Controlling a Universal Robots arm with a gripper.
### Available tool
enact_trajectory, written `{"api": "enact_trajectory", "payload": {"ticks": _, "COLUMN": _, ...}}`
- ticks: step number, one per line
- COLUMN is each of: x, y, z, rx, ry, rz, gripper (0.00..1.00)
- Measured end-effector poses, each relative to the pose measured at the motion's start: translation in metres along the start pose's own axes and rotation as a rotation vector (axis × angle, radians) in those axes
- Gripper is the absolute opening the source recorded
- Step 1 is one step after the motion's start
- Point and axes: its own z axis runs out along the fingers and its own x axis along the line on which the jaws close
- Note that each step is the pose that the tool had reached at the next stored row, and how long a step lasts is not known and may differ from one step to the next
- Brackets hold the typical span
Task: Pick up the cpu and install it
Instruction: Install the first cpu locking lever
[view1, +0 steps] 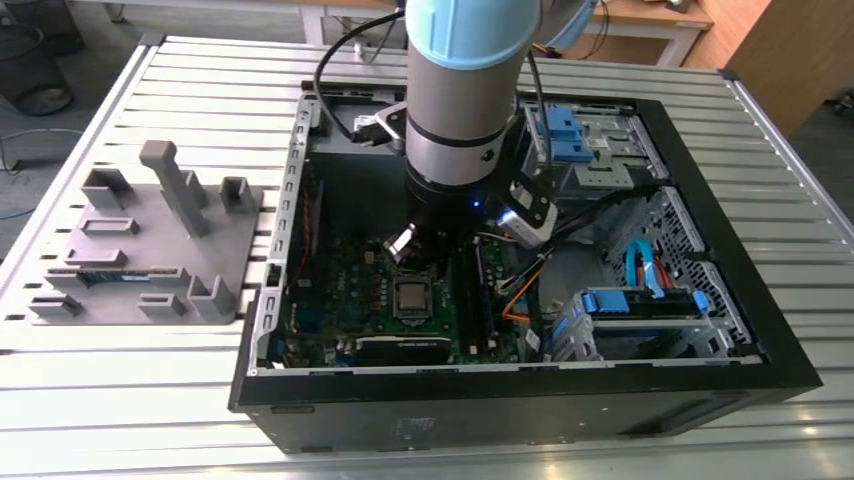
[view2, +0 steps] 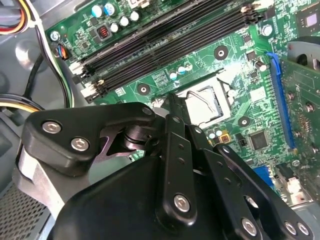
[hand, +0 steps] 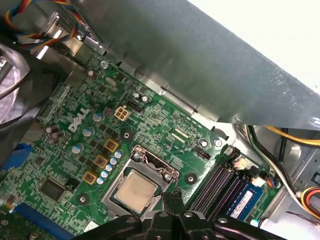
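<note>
Cpu (hand: 134, 191) seated in socket, clearest in first wrist view.

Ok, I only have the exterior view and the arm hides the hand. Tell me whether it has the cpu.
Observer: No. In the first wrist view the hand holds nothing; the cpu lies flat in its socket, silvery top up.
Operator: Give me the hand's state.
Observer: Shut, tips together, just beside the cpu's edge on the side toward the memory slots.
Operator: Check those slots.
Observer: One holds a memory stick with a blue label.
</note>
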Motion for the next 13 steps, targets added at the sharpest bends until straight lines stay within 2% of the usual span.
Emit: {"api": "enact_trajectory", "payload": {"ticks": 13, "x": 0.0012, "y": -0.0014, "z": 0.0044, "rx": 0.003, "ry": 0.0016, "rz": 0.073, "gripper": 0.11}}
